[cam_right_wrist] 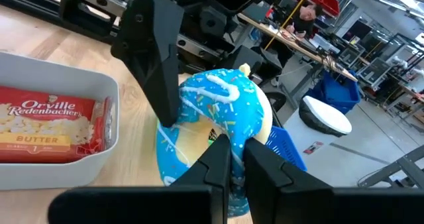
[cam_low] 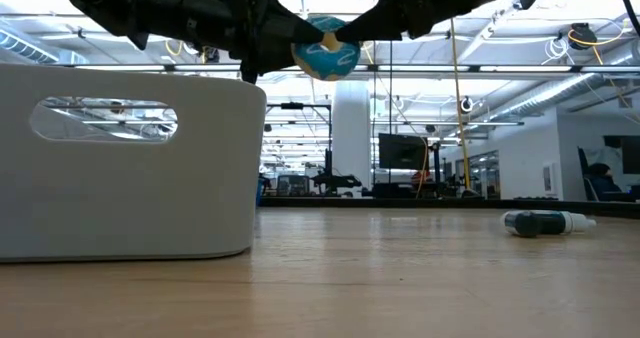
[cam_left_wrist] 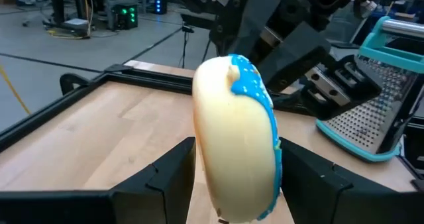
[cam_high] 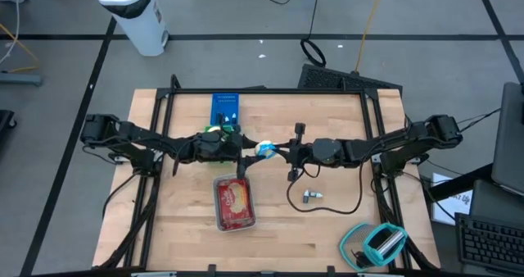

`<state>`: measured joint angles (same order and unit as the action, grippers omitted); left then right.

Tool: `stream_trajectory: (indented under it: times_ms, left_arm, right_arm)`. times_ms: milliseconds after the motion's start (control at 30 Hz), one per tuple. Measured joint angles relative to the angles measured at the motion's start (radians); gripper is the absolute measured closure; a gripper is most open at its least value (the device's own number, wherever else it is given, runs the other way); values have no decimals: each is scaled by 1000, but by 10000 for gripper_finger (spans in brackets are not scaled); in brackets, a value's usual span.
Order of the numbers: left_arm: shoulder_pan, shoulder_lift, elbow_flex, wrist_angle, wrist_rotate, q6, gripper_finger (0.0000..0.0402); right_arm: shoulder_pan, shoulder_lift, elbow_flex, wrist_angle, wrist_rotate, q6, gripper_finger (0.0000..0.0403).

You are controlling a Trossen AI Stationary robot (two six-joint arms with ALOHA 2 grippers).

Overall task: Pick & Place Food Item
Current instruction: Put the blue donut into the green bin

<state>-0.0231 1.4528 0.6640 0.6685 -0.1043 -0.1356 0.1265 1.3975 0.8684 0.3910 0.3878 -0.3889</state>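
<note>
- While both arms reach toward the middle of the surface [cam_high: 327,228], a blue-iced doughnut [cam_high: 264,150] hangs in the air between the two hands, well above the wood in the low view [cam_low: 327,60].
- The left hand [cam_high: 243,152] has its fingers [cam_left_wrist: 165,177] spread on either side of the doughnut [cam_left_wrist: 237,141], one at each face; whether they press on it cannot be told.
- The right hand [cam_high: 278,152] has its fingers [cam_right_wrist: 215,161] drawn close together, pinched on the doughnut's ring [cam_right_wrist: 212,124] through the hole.
- A white bin [cam_high: 235,203] holding a popcorn packet [cam_right_wrist: 50,121] sits at about 6 o'clock from the doughnut, on the surface.
- A blue basket [cam_high: 226,107] stands at roughly 11 o'clock from the doughnut, near the far edge.
- A small marker-like item [cam_high: 311,196] lies at about 4 o'clock from the doughnut.
- A teal grater [cam_high: 378,242] lies farther out, also at about 4 o'clock, near the front corner.
</note>
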Motion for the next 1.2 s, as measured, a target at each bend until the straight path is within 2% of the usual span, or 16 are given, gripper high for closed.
stream_trajectory:
  times_ms: [367, 767, 867, 1000, 1100, 1200]
  left_arm:
    - [0, 0, 0, 0, 0, 2, 207]
    - [1, 0, 0, 0, 2, -4, 326]
    - [7, 0, 0, -3, 1, -3, 344]
    - [29, -53, 2, -82, -1, -22, 363]
    - [52, -120, 1, -211, -1, -71, 371]
    - [73, -200, 1, -340, -1, -114, 373]
  right_arm:
    - [0, 0, 0, -9, 1, 2, 383]
    - [-1, 0, 0, -23, 6, 25, 376]
    - [-2, -2, 0, -55, 19, 29, 349]
    - [8, -42, 0, -123, 164, 70, 294]
    - [12, -87, -1, -214, 243, 111, 255]
    - [13, -138, -1, -315, 241, 159, 226]
